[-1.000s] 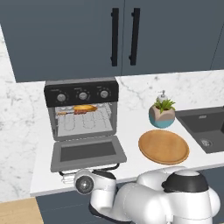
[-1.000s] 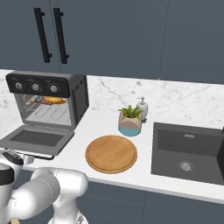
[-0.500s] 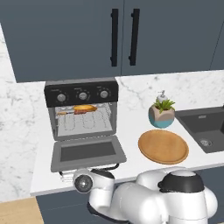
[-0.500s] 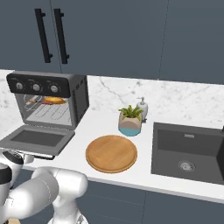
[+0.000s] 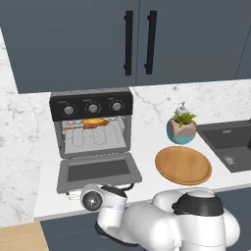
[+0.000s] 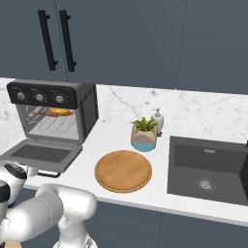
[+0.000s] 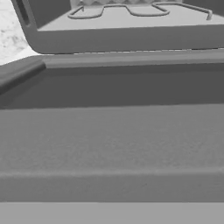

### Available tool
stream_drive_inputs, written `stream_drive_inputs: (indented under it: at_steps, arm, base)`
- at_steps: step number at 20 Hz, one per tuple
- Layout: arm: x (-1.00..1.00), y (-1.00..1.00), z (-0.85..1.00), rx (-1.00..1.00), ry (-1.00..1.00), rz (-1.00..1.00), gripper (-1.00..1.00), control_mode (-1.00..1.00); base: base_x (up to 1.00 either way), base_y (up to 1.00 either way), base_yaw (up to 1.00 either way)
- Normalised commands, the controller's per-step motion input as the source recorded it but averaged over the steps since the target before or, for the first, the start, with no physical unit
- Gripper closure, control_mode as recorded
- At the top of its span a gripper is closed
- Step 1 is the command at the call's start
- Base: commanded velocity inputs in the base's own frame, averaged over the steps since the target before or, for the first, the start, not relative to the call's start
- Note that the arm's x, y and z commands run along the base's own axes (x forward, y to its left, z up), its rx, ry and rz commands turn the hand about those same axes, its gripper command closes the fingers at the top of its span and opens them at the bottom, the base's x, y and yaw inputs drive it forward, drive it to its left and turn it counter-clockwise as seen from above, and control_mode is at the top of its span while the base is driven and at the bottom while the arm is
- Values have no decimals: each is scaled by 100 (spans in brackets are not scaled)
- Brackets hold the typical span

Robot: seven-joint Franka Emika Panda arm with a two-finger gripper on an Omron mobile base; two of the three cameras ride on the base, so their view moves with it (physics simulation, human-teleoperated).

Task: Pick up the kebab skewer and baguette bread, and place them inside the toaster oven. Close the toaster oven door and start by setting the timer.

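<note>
Marble counter (image 5: 147,147) under dark cabinets (image 5: 98,44), toaster oven door (image 5: 98,170) dropped open, claw state impossible to tell

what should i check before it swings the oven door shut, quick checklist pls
1. Baguette bread on the upper rack inside the toaster oven: ok.
2. Kebab skewer on the same rack beside the bread: ok, though it looks small and blurred.
3. Toaster oven door folded down flat, nothing lying on its glass: ok.
4. Food clear of the door's closing path: ok, both sit back inside the cavity.
5. Gripper placed at the door's front edge: cannot tell; the hand view is very close to grey metal and no fingertips show.
6. Three knobs reachable for the timer: ok.
</note>
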Motion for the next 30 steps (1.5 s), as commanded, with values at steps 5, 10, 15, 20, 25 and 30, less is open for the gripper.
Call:
stream_drive_inputs:
  at_steps: [5, 10, 15, 20, 25, 30]
  arm:
    - [-7, 0, -13, -1, 0, 0, -100, -100]
    - [-38, 0, -7, 0, 0, 0, -100, -100]
    - [-60, 0, 0, 0, 0, 0, -100, -100]
    - [-57, 0, 0, 0, 0, 0, -100, -100]
    - [-7, 0, -1, 0, 2, 0, -100, -100]
    - [7, 0, -16, 0, 11, 0, -100, -100]
  base:
    - [0, 0, 0]
    - [0, 0, 0]
    - [0, 0, 0]
    - [0, 0, 0]
    - [0, 0, 0]
    - [0, 0, 0]
